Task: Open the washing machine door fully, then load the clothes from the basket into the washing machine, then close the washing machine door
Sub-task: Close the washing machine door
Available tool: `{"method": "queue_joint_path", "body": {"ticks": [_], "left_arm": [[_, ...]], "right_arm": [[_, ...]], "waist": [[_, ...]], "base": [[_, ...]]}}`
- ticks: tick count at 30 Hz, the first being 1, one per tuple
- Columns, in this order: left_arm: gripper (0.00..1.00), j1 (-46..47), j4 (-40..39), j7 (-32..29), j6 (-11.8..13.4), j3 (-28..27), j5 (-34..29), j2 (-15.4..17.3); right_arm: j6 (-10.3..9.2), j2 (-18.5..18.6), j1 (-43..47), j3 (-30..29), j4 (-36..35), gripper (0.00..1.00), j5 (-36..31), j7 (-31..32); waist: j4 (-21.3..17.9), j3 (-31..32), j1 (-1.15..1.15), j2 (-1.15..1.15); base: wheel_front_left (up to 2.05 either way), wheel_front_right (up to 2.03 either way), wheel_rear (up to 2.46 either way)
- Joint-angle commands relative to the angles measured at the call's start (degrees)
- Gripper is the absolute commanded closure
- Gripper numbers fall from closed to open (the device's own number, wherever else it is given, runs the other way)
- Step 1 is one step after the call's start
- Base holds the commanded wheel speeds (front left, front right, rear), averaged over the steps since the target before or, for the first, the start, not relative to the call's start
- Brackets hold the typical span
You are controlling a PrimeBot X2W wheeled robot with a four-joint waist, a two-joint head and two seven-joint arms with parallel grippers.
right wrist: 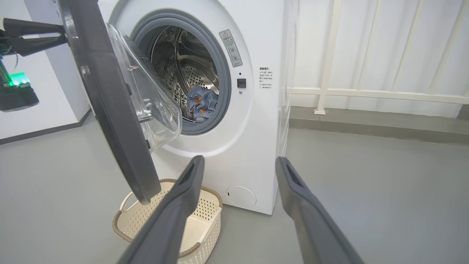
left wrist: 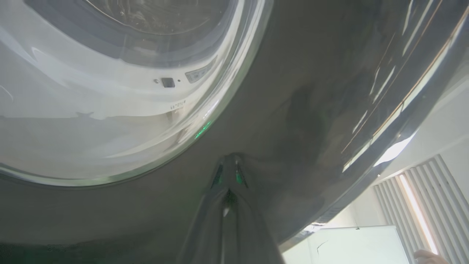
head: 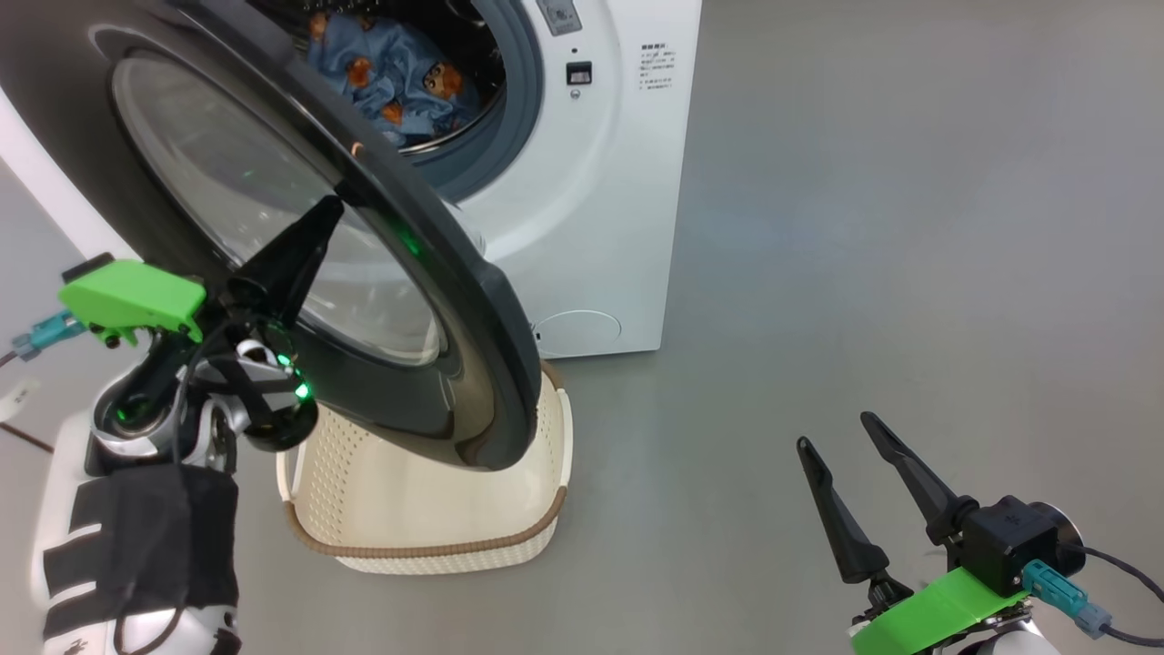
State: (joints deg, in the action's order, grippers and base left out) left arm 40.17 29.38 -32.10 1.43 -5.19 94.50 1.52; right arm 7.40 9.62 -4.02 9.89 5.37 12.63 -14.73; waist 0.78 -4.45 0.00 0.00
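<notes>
The washing machine (head: 591, 182) stands with its black-rimmed door (head: 436, 300) swung partly open. My left gripper (head: 334, 207) is shut, its tips pressed against the door's outer face; in the left wrist view the shut gripper (left wrist: 229, 158) touches the glossy rim (left wrist: 311, 110) beside the glass bowl (left wrist: 110, 91). Light-blue clothes (head: 391, 77) with orange figures lie in the steel drum (right wrist: 183, 66). The cream basket (head: 427, 509) sits on the floor under the door, its inside showing bare plastic. My right gripper (head: 841, 432) hangs open and holds nothing, well to the right of the machine.
Grey floor (head: 864, 227) stretches to the right of the machine. A white railing and wall (right wrist: 366, 91) stand behind on the right. The door's lower edge (right wrist: 143, 190) overhangs the basket (right wrist: 139, 220). A white panel (left wrist: 348, 245) shows past the door rim.
</notes>
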Motion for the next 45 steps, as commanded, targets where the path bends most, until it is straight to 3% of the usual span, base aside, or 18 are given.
{"method": "queue_joint_path", "body": {"ticks": [1,5,6,7,9,11,12,24,26,31,39,45], "left_arm": [[1.0,1.3,-1.1,1.7,-0.9,-1.0,-1.8,2.8],[0.94,-0.1,-1.3,4.5,-1.8,0.3,-5.6,3.9],[0.72,-0.6,-1.5,5.7,-2.1,0.7,-7.1,4.2],[0.63,-1.2,-1.8,6.5,-2.4,1.1,-8.0,4.2],[0.55,-2.6,-2.5,8.9,-3.3,2.3,-11.4,5.1],[0.15,-4.0,-3.3,11.0,-4.2,3.0,-13.6,5.3],[0.0,-4.8,-3.8,12.4,-4.7,3.7,-15.5,5.7],[0.0,-17.0,-9.9,30.9,-7.5,12.3,-37.8,9.4],[0.0,-19.9,-10.6,35.9,-7.6,14.3,-43.6,10.7],[0.0,-23.6,-11.0,43.1,-6.2,16.6,-51.2,11.6],[0.0,-29.6,-11.3,47.0,-4.3,17.6,-61.1,11.9],[0.0,-34.5,-14.7,47.1,-4.0,14.0,-68.6,10.1]], "right_arm": [[0.09,0.5,-0.7,1.2,-1.2,0.0,-0.1,-0.3],[0.09,0.4,-0.4,1.0,-1.2,0.0,0.0,-0.3],[0.09,0.5,-0.3,0.9,-1.3,0.0,0.0,-0.3],[0.09,0.5,-0.1,0.8,-1.3,0.0,0.0,-0.3],[0.09,0.5,0.1,0.7,-1.3,0.0,0.0,-0.3],[0.09,0.6,0.4,0.6,-1.3,0.0,0.0,-0.3],[0.09,0.6,0.5,0.7,-1.3,0.0,0.0,-0.3],[0.09,1.1,1.7,0.5,-1.6,0.0,0.2,-0.3],[0.09,1.1,2.1,0.0,-1.7,0.0,0.2,-0.3],[0.09,1.1,2.5,-0.5,-2.0,0.0,0.1,-0.3],[0.09,0.7,3.1,-1.3,-2.2,0.0,0.0,-0.3],[0.09,-0.6,3.4,-2.9,-1.0,0.0,0.8,-0.3]], "waist": [[0.1,0.4,0.0,0.0],[0.2,0.8,0.0,0.0],[0.2,0.9,0.0,0.0],[0.3,1.0,0.0,0.0],[0.5,1.2,0.0,0.0],[0.6,1.4,0.0,0.0],[0.7,1.6,0.0,0.0],[0.2,3.2,0.0,0.0],[0.0,3.2,0.0,0.0],[-0.4,3.1,0.0,0.0],[-1.4,3.7,0.0,0.0],[-2.2,3.9,0.0,0.0]], "base": [[0.0,0.0,0.0],[0.0,0.0,0.0],[0.0,0.0,0.0],[0.0,0.0,0.0],[0.0,0.0,0.0],[0.0,0.0,0.0],[0.0,0.0,0.0],[0.0,0.0,0.0],[0.0,0.0,0.0],[0.0,0.0,0.0],[0.0,0.0,0.0],[0.0,0.0,0.0]]}}
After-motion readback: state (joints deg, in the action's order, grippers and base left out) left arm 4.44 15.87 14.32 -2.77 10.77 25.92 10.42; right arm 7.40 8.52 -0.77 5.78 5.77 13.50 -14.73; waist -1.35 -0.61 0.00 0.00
